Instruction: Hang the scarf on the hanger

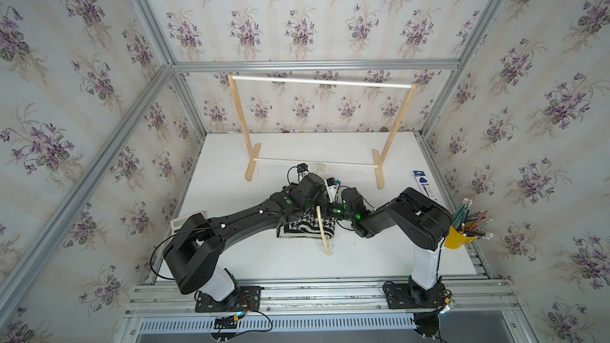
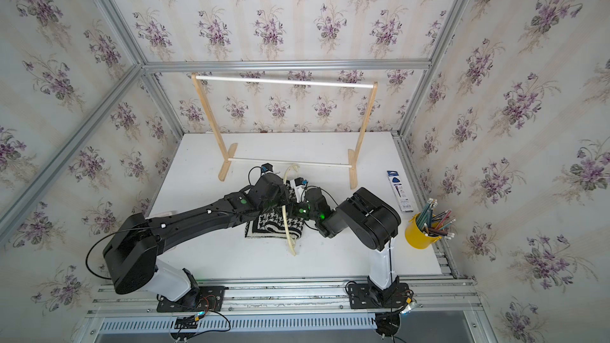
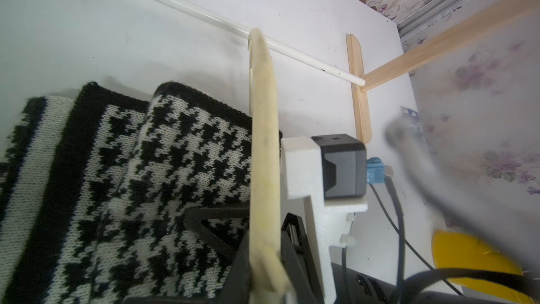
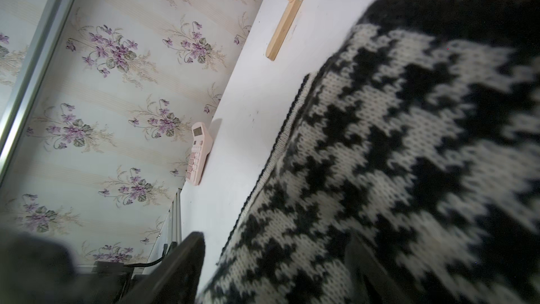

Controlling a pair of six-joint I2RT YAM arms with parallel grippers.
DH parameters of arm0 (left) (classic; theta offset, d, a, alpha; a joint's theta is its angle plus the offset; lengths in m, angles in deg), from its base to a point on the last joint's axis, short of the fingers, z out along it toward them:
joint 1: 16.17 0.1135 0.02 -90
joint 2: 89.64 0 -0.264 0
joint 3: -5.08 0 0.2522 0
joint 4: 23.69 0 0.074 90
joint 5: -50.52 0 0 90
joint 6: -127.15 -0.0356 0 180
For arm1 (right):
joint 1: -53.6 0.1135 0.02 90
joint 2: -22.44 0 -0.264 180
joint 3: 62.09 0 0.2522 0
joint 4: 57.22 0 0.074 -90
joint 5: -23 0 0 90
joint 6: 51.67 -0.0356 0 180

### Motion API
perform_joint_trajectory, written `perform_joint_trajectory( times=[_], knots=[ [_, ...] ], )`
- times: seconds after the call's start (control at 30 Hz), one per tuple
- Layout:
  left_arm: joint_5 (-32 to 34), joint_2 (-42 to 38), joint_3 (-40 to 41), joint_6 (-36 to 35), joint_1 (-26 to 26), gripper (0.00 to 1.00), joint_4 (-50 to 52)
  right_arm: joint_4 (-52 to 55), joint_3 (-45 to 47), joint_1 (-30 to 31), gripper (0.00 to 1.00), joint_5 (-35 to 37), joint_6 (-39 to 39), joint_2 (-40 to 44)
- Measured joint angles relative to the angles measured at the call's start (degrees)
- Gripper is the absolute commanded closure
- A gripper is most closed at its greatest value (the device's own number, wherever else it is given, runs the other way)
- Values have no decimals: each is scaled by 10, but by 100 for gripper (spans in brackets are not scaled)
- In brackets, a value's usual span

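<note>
The black-and-white houndstooth scarf (image 1: 297, 228) (image 2: 264, 226) lies folded on the white table. Over its right part the thin cream hanger (image 1: 319, 226) (image 2: 286, 226) (image 3: 263, 130) stands on edge, running from the rack's lower rod towards the table's front. My left gripper (image 3: 264, 238) is shut on the hanger near its middle, above the scarf (image 3: 175, 156). My right gripper (image 4: 277, 264) is open. Its dark fingers (image 4: 187, 258) stand on either side of a raised fold of the scarf (image 4: 409, 141), without squeezing it. The hanger's hook is hidden.
A wooden rack with white rods (image 1: 321, 82) stands at the back of the table (image 1: 231, 160). At the right edge sit a yellow cup of pencils (image 1: 458, 239) and a blue-and-white box (image 1: 425, 186). A pink calculator (image 4: 198, 153) leans at the left edge.
</note>
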Motion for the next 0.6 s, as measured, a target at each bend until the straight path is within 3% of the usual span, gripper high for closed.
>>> perform_joint_trajectory(
  times=[0.1, 0.23, 0.37, 0.6],
  knots=[
    [-5, 3, 0, 0, -1, 100, -4, 14, 8, 1, 29, 20, 12, 11],
    [-1, 7, 1, -1, -1, 100, -4, 4, 4, 0, 78, 25, 20, -3],
    [7, 8, 2, -3, 2, 100, -3, -22, -4, 0, 99, 28, 20, -22],
    [5, 10, 2, -6, 3, 100, 1, 6, -3, 1, 100, 49, 58, -5]
  ],
)
